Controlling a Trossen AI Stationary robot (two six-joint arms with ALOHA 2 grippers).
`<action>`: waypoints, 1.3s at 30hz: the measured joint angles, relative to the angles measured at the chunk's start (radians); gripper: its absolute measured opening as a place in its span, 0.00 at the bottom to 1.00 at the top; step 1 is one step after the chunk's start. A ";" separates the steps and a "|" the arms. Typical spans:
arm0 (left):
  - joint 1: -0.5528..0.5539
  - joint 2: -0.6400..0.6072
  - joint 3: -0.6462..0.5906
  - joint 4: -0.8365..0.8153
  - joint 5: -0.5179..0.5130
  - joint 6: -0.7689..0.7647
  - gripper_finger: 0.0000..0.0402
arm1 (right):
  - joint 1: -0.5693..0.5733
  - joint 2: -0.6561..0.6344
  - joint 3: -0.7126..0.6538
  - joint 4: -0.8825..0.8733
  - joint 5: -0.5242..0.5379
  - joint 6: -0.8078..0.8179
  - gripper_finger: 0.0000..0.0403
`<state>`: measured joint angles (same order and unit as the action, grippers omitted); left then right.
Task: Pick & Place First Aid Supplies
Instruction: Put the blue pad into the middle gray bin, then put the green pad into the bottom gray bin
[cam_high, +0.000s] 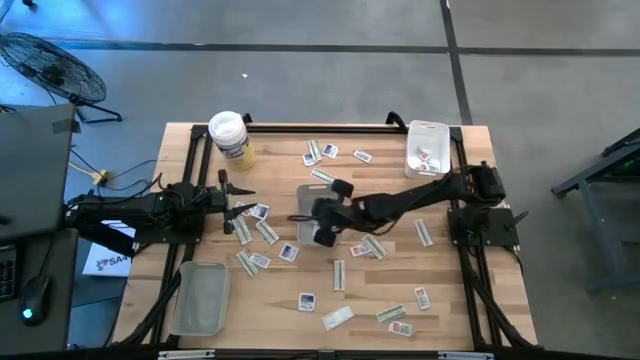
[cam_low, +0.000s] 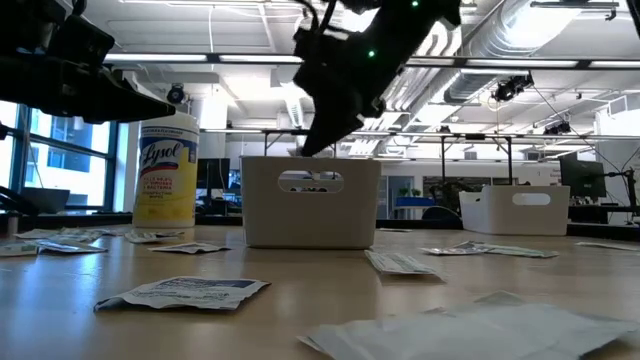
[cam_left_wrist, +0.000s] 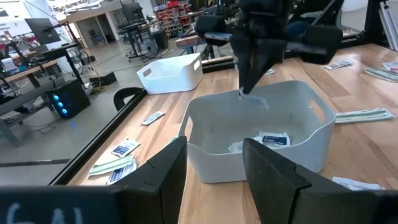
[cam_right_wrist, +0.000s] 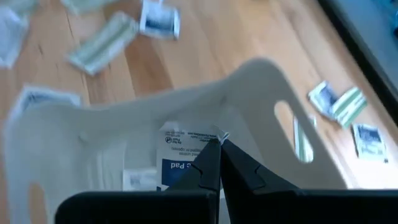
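Observation:
A grey-white bin (cam_high: 305, 200) stands at the table's middle with packets in it (cam_left_wrist: 273, 139), one with blue print (cam_right_wrist: 177, 152). My right gripper (cam_right_wrist: 217, 142) hangs over the bin's inside (cam_left_wrist: 245, 90), fingers pointing down, shut on a small pale packet (cam_left_wrist: 258, 101). My left gripper (cam_left_wrist: 214, 158) is open and waits level just left of the bin (cam_high: 240, 208), touching nothing. Many other packets lie flat on the wood, white squarish ones (cam_high: 306, 300) and narrow pale green strips (cam_high: 340, 272). My right gripper pinches a small pale packet (cam_right_wrist: 221, 132) between its two fingertips, coming from above and pointing down into the bin. The packet is lifted clear and hangs just below the tips, above the packets on the bin's floor. Which edge it has is too small to tell.
A second white bin (cam_high: 428, 150) with a few packets sits at the far right corner. A white-lidded tub with yellow label (cam_high: 231, 137) stands far left. A clear tray (cam_high: 200, 297) lies near left. Packets (cam_low: 185, 292) cover much of the wood around the bin.

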<state>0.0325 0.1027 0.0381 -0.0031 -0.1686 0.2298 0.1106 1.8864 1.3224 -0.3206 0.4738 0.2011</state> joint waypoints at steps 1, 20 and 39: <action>0.000 0.000 0.000 0.000 0.000 0.000 0.38 | -0.003 0.014 0.021 -0.037 -0.005 0.003 0.00; 0.000 0.000 0.000 0.000 0.000 0.000 0.38 | 0.036 -0.014 0.061 -0.126 -0.097 0.033 0.22; 0.000 0.000 0.000 0.000 0.000 0.000 0.38 | 0.459 -0.095 -0.326 0.406 -0.237 0.024 0.24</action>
<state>0.0325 0.1025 0.0382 -0.0032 -0.1686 0.2298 0.5695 1.7913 0.9967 0.0852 0.2372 0.2246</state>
